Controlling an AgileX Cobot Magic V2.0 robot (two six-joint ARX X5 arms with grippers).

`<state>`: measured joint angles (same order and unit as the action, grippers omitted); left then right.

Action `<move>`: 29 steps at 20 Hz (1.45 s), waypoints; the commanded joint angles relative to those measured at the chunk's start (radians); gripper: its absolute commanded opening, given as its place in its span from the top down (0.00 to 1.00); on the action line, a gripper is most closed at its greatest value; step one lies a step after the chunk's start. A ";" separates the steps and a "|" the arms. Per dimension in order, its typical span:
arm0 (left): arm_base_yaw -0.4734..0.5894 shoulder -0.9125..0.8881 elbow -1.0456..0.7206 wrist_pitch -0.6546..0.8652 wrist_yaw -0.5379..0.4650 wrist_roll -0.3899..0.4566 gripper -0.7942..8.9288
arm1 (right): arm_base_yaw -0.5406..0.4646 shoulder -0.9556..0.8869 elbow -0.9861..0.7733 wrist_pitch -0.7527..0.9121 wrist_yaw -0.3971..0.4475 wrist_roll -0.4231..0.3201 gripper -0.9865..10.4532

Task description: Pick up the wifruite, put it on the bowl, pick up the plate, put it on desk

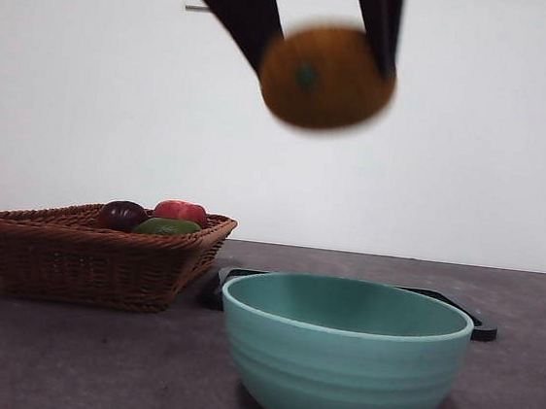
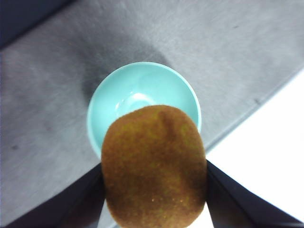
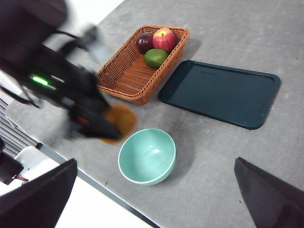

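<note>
Over on the left of the front view sits the wicker basket [image 1: 92, 254] with a dark purple fruit [image 1: 121, 214], a green fruit [image 1: 166, 226] and a red apple [image 1: 181, 211] peeking over its rim. Moving right, the left gripper [image 1: 318, 58] comes down from the top, its two black jaws pinching the wifruite [image 1: 327, 76] high in the air, blurred. Below it stands the mint bowl [image 1: 342, 353] on the desk [image 1: 518, 387], nothing in it.

The front camera only catches a sliver of the dark tray [image 1: 466, 318] behind the bowl; the right wrist view lays the whole tray [image 3: 219, 92] out flat, just beside the basket [image 3: 142, 64]. The left wrist view looks past the wifruite [image 2: 154, 166] into the bowl [image 2: 137, 92]. The right gripper [image 3: 156, 199] waits well off, jaws spread wide, holding nothing.
</note>
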<state>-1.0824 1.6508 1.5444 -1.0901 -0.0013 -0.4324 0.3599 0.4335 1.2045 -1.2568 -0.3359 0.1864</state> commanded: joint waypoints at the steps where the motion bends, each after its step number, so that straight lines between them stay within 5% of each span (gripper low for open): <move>1: -0.014 0.089 0.019 0.028 0.001 -0.032 0.66 | 0.006 0.001 0.016 0.006 0.004 -0.011 0.37; 11: -0.010 0.321 0.019 0.101 0.001 -0.032 0.66 | 0.006 0.001 0.016 0.006 0.004 -0.011 0.37; 22: 0.002 0.377 0.019 0.106 0.001 -0.031 0.65 | 0.006 0.001 0.016 0.006 0.004 -0.011 0.37; 26: 0.002 0.377 0.021 0.118 0.001 -0.032 0.38 | 0.006 0.001 0.016 0.006 0.004 -0.012 0.37; 29: 0.002 0.374 0.042 0.098 0.001 -0.029 0.34 | 0.006 0.001 0.016 0.006 0.004 -0.012 0.37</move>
<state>-1.0714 2.0018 1.5711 -1.0012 0.0017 -0.4587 0.3599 0.4335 1.2045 -1.2568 -0.3359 0.1841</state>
